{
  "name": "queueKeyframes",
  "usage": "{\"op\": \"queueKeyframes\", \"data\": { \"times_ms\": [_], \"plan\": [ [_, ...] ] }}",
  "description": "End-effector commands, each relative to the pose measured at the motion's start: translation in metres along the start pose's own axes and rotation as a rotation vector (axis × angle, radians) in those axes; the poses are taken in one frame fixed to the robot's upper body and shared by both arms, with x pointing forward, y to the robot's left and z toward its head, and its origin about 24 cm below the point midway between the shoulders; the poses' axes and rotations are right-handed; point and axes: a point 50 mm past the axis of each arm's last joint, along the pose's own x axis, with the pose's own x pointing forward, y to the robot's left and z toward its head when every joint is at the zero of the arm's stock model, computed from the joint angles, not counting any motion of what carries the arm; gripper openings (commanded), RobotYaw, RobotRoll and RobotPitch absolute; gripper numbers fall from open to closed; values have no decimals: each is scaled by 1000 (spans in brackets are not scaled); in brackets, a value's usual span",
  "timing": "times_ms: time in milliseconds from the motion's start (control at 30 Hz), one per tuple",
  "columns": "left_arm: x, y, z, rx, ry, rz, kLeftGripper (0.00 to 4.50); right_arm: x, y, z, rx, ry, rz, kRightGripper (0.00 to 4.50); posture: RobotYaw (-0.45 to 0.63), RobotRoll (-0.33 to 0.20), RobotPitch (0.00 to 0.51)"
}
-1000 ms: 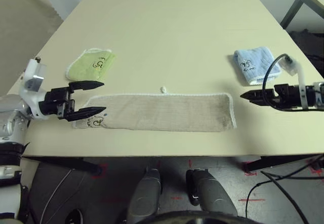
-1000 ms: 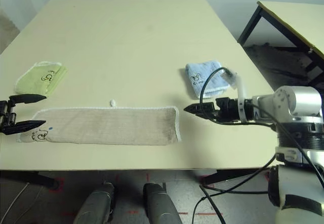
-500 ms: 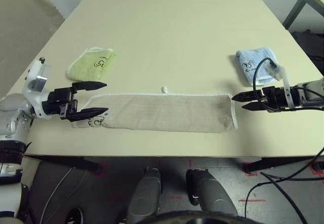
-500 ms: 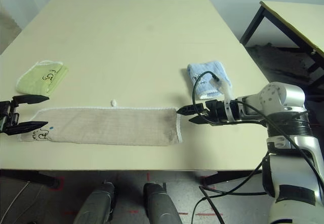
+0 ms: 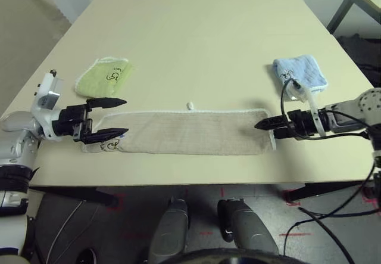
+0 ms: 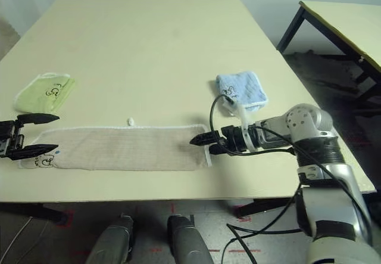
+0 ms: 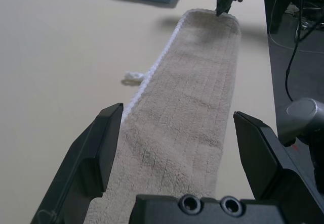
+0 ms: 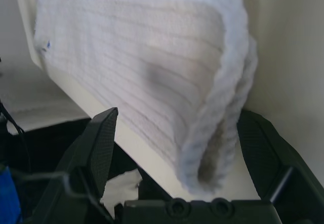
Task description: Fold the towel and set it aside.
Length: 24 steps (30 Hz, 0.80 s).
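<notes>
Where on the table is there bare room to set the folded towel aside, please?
The far half of the table, beyond the green towel and the blue towel, is bare, as is the stretch between those two. The near strip is crowded: the beige towel lies along it, with the left gripper and right gripper open at its ends.

The towel [image 5: 187, 133] is lying lengthwise near the table's [image 5: 202, 37] near edge, a second towel [image 5: 104, 76] far-left of it, a third [image 5: 300, 73] far-right.
</notes>
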Motion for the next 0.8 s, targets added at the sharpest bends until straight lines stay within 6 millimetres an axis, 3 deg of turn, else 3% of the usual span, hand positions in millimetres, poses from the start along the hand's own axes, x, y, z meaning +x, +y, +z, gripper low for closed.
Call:
{"op": "queueKeyframes", "data": {
  "times_ms": [33, 233, 333, 700, 800],
  "plan": [
    [1, 0, 4, 27, 19, -16, 4461, 12, -11, -13, 53, 63, -52, 4500, 62, 0, 144],
    [3, 1, 4, 34, 20, -18, 4461, 20, -8, -21, 18, 84, -31, 4500, 62, 0, 147],
    [4, 1, 4, 35, 19, -22, 4500, 21, -6, -24, -8, 82, -24, 4050, 62, 0, 148],
    [7, 0, 4, 38, 18, -34, 4500, 18, -7, -24, -29, 67, -71, 38, 64, 0, 146],
    [8, 0, 3, 37, 21, -37, 4500, 3, -11, -29, -126, 111, -210, 38, 61, 0, 144]
  ]
}}
